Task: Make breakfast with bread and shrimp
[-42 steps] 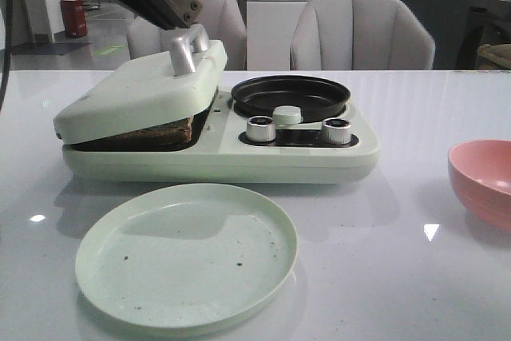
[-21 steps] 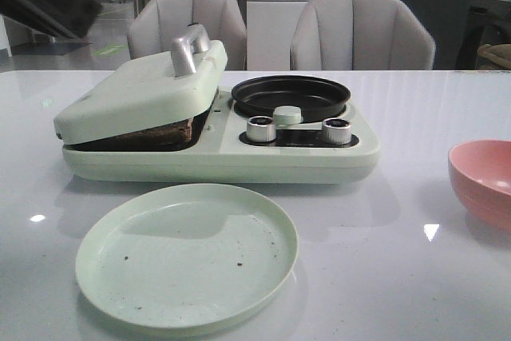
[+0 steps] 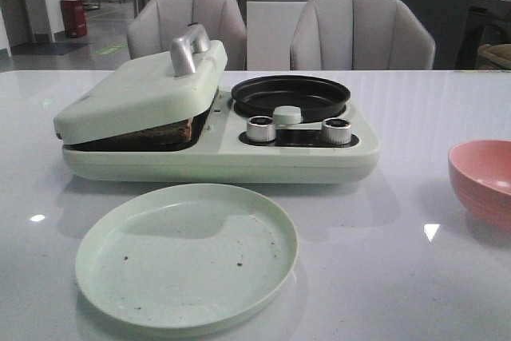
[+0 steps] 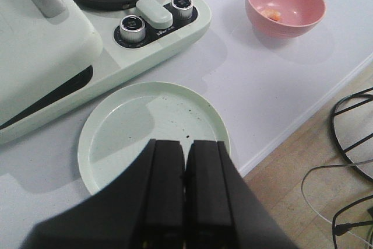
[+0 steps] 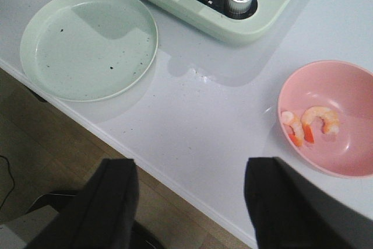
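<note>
— Where are the bread [image 3: 152,132] and shrimp [image 5: 309,123] seen?
— Bread is pressed under the grill lid [image 3: 140,89]; shrimp are held in the pink bowl [image 5: 356,88].
— And the end effectors?
— The left end effector [image 4: 186,190] is nearly closed; the right end effector [image 5: 192,202] is partly open.

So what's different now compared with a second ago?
The dark left arm that hovered over the silver handle of the pale green sandwich-maker lid pulled up and away to the left, out of the front view. The lid, the dark-crusted bread under it, the round green plate and the pink bowl stayed put.
</note>
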You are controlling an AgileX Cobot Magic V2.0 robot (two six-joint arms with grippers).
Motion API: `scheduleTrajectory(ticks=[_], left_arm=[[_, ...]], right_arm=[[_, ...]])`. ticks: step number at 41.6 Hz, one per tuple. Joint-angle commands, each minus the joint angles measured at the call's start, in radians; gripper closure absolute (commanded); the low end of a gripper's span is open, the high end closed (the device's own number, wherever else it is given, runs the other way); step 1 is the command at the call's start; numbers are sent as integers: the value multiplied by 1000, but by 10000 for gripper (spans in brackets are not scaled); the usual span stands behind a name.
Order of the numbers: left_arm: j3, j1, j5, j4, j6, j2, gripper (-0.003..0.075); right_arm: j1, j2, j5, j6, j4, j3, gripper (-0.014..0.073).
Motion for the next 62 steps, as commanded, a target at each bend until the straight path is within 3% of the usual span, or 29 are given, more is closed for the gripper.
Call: scheduleTrajectory(ticks=[1, 10, 23, 31, 54, 62], left_arm=[[-27, -7, -78, -6, -9, 3, 612], [-27, -7, -78, -6, -9, 3, 612], [-27, -7, -78, -6, -9, 3, 612], [-27, -7, -78, -6, -9, 3, 612], [-27, -7, -78, -6, -9, 3, 612], [-27, -7, -78, -6, -9, 3, 612]], right_arm=[[-9, 29, -66, -3, -2, -24, 85], [-112, 187, -54, 19, -25, -41, 85], [-457, 460, 10, 19, -26, -193, 85], [-577, 608, -27, 19, -26, -257, 85], [-613, 942, -303, 19, -26, -283, 91], [-613, 985, -300, 19, -26, -283, 262]])
